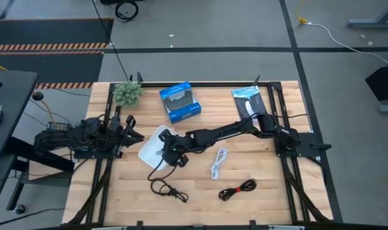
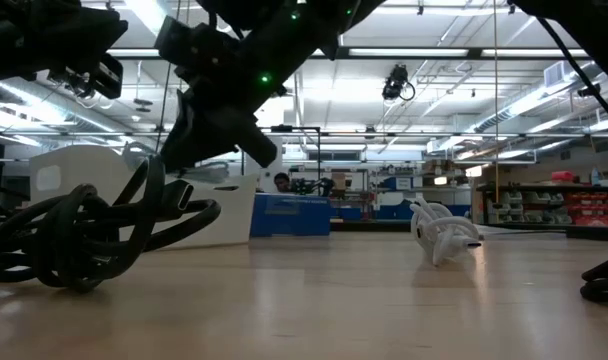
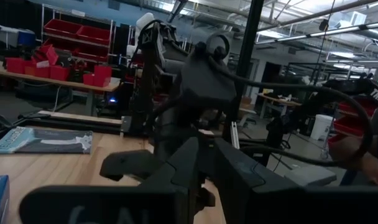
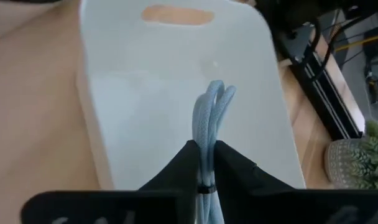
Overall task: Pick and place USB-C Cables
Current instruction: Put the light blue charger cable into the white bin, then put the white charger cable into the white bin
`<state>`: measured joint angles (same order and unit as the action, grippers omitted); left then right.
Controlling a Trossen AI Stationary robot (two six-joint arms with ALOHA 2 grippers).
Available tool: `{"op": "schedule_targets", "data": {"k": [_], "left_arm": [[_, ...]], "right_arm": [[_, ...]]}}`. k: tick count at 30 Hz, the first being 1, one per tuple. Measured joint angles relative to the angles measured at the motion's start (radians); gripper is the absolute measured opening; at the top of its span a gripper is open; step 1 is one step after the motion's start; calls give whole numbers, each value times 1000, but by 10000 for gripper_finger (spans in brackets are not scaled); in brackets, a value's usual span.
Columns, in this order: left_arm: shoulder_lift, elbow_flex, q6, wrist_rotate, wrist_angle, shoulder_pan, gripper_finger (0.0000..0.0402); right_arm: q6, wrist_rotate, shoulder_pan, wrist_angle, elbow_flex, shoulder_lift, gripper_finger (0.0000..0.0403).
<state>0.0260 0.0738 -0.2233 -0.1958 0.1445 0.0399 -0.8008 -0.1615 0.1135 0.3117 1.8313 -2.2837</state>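
My right gripper [image 4: 205, 149] is shut on the small grey braided cable [image 4: 211, 109] above a white tray [image 1: 150, 147] with a handle slot [image 4: 176, 14]. In the high view this gripper [image 1: 173, 152] hides most of the cable. The white cable [image 1: 218, 163], the black-and-red cable [image 1: 237, 189] and the black cable [image 1: 167, 187] lie coiled on the table. The low view shows the black cable [image 2: 74, 240] nearest and the white cable [image 2: 444, 235] farther off. My left gripper [image 3: 204, 155] is shut on nothing and waits at the table's left edge [image 1: 127, 128]. My right gripper pinches the grey cable between its two fingers just behind its looped end [image 4: 206, 144]. Several strands lie side by side along the fingers. The loop [image 4: 217, 93] sticks out past the fingertips, clear above the white tray. The rest of the cable is hidden behind the fingers.
A blue box [image 1: 180, 101] and a black flat packet [image 1: 249, 101] lie near the far edge, and a small potted plant [image 1: 127, 93] stands at the far left corner. Bare wood lies between the cables and along the near edge.
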Motion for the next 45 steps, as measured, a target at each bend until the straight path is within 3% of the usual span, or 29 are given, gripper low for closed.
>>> {"op": "schedule_targets", "data": {"k": [9,12,16,23,28,33,39,45], "left_arm": [[0,0,0,0,1,0,57],[0,0,0,0,0,0,57],[0,0,0,0,1,0,57],[0,0,0,0,1,0,57],[0,0,0,0,1,0,57],[0,0,0,0,1,0,57],[0,0,0,0,1,0,57],[0,0,0,0,1,0,57]], "right_arm": [[-55,-30,11,69,0,0,126],[-20,-104,30,77,0,12,138],[79,-81,59,155,0,76,143],[220,143,91,495,1,168,143],[243,156,108,783,-1,176,162],[312,152,107,935,-44,174,207],[357,127,114,960,-123,176,244],[360,128,122,897,-216,175,238]]}}
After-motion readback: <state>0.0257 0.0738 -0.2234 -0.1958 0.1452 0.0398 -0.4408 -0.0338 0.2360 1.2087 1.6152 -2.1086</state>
